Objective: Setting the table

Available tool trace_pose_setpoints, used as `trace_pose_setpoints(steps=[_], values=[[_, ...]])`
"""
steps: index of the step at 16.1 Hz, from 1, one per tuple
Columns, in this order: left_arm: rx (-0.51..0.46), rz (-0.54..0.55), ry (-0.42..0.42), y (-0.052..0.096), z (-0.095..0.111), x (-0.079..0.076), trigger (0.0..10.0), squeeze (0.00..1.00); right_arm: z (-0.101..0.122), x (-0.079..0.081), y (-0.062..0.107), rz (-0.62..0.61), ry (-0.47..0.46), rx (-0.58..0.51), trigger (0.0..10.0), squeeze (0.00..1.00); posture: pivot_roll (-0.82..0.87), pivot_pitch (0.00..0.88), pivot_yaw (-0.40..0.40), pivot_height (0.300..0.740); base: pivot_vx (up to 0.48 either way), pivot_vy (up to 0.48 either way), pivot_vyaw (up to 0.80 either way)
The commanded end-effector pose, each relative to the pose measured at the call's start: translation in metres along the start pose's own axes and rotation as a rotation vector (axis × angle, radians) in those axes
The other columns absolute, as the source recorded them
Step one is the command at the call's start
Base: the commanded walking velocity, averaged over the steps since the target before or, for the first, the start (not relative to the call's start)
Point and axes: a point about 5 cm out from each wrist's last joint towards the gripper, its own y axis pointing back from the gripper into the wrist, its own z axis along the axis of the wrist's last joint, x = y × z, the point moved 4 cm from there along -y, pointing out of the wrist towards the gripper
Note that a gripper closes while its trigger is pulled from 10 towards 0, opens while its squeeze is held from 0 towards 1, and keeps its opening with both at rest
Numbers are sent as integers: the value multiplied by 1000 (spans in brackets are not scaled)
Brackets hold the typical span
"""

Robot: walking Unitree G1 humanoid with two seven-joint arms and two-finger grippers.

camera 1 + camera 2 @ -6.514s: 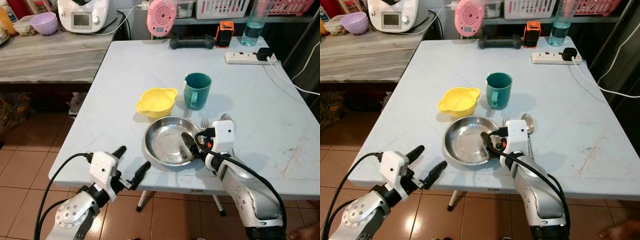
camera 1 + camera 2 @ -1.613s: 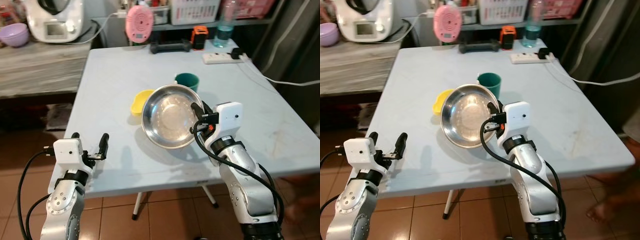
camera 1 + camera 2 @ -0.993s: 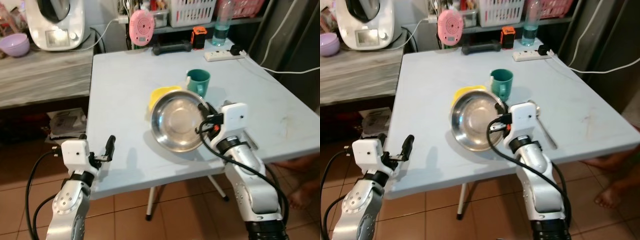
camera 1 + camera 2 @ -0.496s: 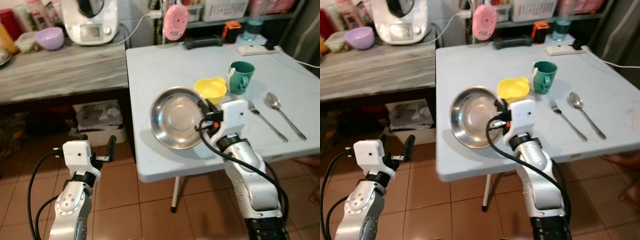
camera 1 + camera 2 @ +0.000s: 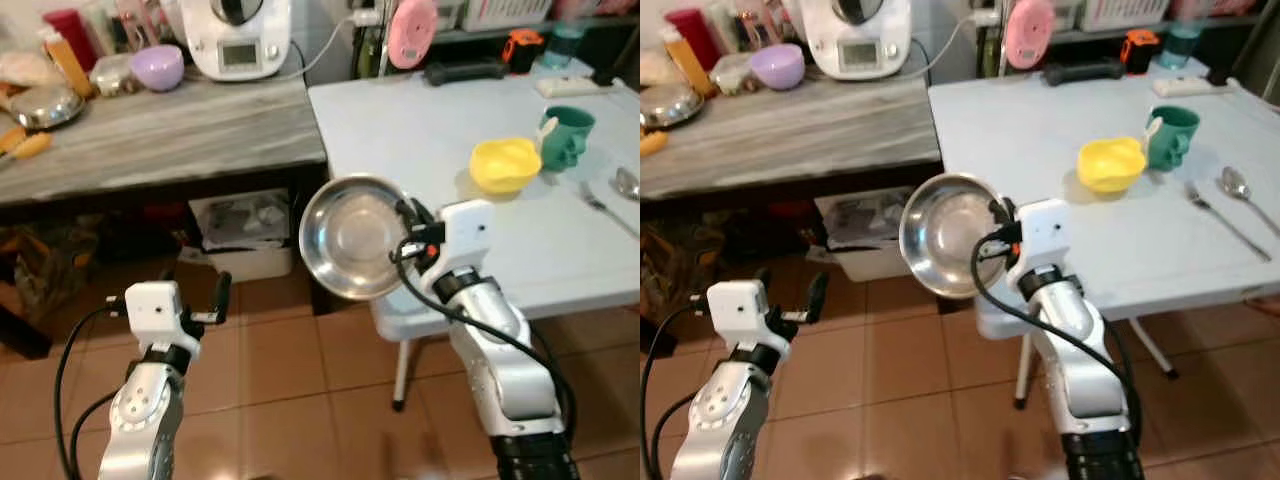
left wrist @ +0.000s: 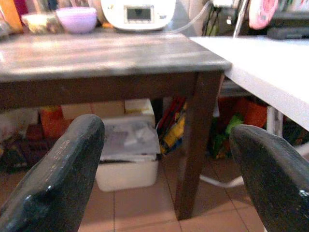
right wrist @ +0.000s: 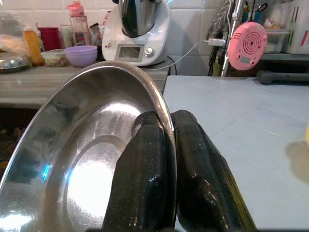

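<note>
Shiny steel plate [image 5: 352,238] tilted nearly upright, off the table, rim pinched at its 3 o'clock edge.

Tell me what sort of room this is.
Most likely a home kitchen or dining corner: a countertop food processor and purple bowl stand on a wooden counter, beside a white folding table on a tiled floor.

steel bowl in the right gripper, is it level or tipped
Tipped. The steel bowl stands nearly on edge, its empty inside facing the camera, rim pinched by the right gripper.

Bright even indoor light; slight motion blur; soft shadows.
</note>
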Motion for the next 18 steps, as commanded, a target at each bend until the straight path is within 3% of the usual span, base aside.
trace_pose_setpoints(steps=[1, 9, 18], values=[[9, 25, -34, 3, 0, 10, 10000, 0, 9, 12, -4, 33, -6, -38, 10000, 0, -73, 96, 50, 740, 0, 480, 569], [17, 22, -39, 2, -1, 10, 10000, 0, 6, 12, -3, 30, 5, -33, 10000, 0, -74, 100, 52, 740, 0, 480, 123], [-15, 16, -18, 1, 4, 3, 10000, 0, 3, 13, -5, 38, 18, -28, 10000, 0, -73, 95, 47, 740, 0, 0, 0]])
